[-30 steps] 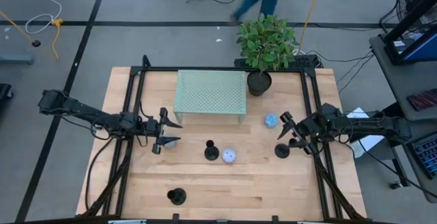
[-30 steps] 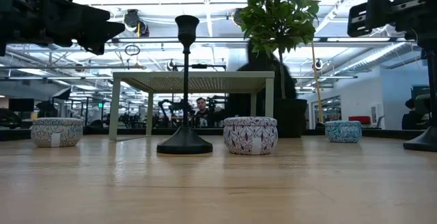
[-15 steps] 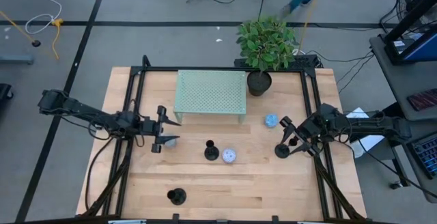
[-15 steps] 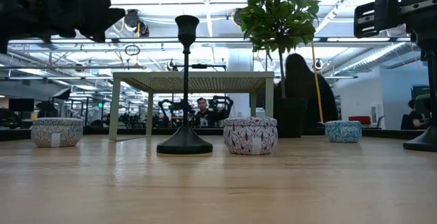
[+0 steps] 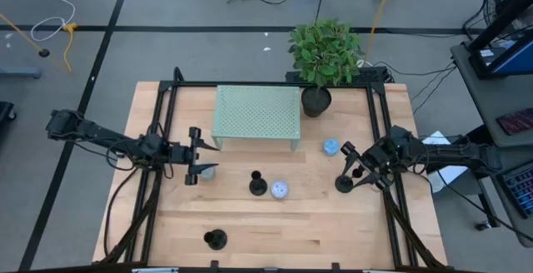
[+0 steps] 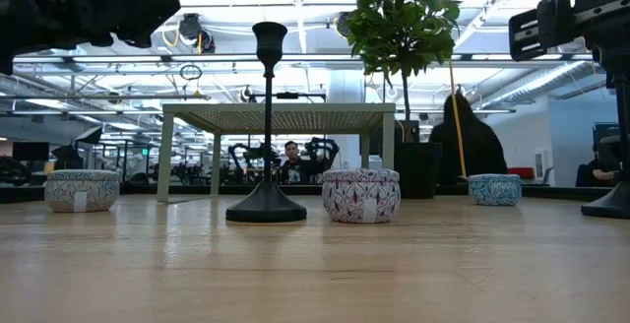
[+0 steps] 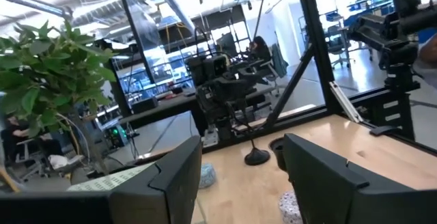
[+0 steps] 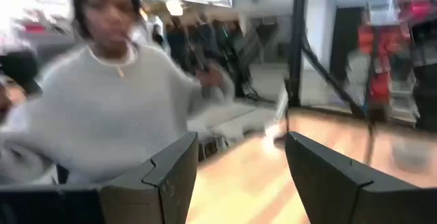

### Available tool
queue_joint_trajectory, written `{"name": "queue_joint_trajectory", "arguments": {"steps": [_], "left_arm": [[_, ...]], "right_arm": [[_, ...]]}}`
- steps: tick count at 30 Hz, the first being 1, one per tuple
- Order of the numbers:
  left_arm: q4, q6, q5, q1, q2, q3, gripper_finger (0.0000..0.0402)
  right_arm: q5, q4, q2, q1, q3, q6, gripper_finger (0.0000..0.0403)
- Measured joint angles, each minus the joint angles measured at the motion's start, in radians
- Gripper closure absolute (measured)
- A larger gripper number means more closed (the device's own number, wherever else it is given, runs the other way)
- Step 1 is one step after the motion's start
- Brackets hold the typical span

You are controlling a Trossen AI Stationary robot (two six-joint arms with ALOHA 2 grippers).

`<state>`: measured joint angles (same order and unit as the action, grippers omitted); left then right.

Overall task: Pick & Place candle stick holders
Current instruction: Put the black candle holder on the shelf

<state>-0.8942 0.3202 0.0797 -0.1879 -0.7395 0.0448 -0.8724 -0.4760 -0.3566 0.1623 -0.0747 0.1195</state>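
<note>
Three black candle stick holders stand upright on their disc bases: one mid-table (image 5: 258,185), also in the low view (image 6: 267,205); one near the front edge (image 5: 215,240); one on the right (image 5: 343,183), its base at the low view's edge (image 6: 612,203). My left gripper (image 5: 198,154) is open and empty, raised over a white tin (image 5: 208,171); in its own view (image 7: 242,176) nothing lies between the fingers. My right gripper (image 5: 354,163) is open and empty, raised just beside and above the right holder; its own view (image 8: 239,169) shows no stem between the fingers.
A green mesh stand (image 5: 256,113) and a potted plant (image 5: 323,53) are at the back. A patterned tin (image 5: 280,191) sits beside the middle holder, and a blue tin (image 5: 331,146) lies near my right gripper. A person (image 8: 102,101) shows beyond the table.
My left gripper has risen a little, staying open. A person behind the table has walked to the right past the plant. The holders have stayed put.
</note>
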Motion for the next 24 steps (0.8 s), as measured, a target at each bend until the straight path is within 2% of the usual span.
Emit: {"name": "queue_joint_trajectory", "arguments": {"steps": [3, 6, 9, 13, 24], "left_arm": [[0.0, 0.0, 0.0, 0.02, 0.0, 0.0, 0.0188], [0.001, 0.0, -0.001, 0.04, 0.0, 0.0, 0.0188], [0.002, 0.0, -0.001, 0.053, 0.0, 0.0, 0.0188], [0.006, 0.0, -0.001, 0.056, 0.0, 0.0, 0.0188], [0.009, -0.002, -0.003, 0.056, 0.0, 0.0, 0.0188]], "right_arm": [[0.001, 0.04, 0.013, 0.026, -0.019, -0.006, 0.019], [-0.052, 0.054, 0.024, 0.058, -0.046, -0.032, 0.019], [-0.104, 0.153, 0.021, 0.082, -0.043, -0.035, 0.019], [-0.09, 0.25, 0.018, 0.085, -0.043, -0.108, 0.019], [-0.079, 0.27, 0.01, 0.084, 0.035, -0.217, 0.0191]]}}
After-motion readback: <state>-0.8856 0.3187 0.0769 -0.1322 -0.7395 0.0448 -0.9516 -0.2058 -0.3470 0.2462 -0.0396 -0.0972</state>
